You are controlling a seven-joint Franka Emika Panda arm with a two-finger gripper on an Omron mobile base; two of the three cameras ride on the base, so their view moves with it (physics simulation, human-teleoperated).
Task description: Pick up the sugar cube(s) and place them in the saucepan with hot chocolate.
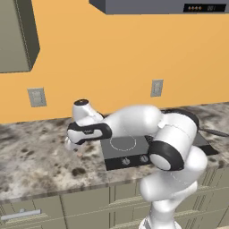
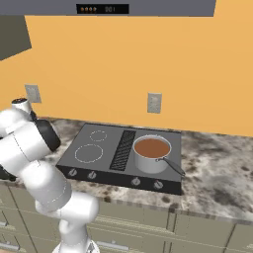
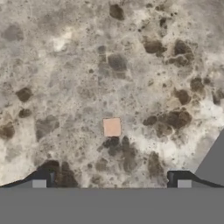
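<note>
The sugar cube is a small pale pinkish square lying on the speckled granite counter, straight ahead of the fingertips in the hand view. My gripper hangs over it, open, its two dark fingertips set wide apart with nothing between them. From the left base camera, the gripper sits low over the counter, just left of the cooktop. The saucepan, silver-grey with a reddish-brown liquid surface, stands on the cooktop's front right burner, and its thin dark handle points to the front right.
The black cooktop has white burner rings on its left half, a central vent grille and knobs along its front. Its grey corner shows at the right of the hand view. Granite counter extends left, and a wall outlet sits behind.
</note>
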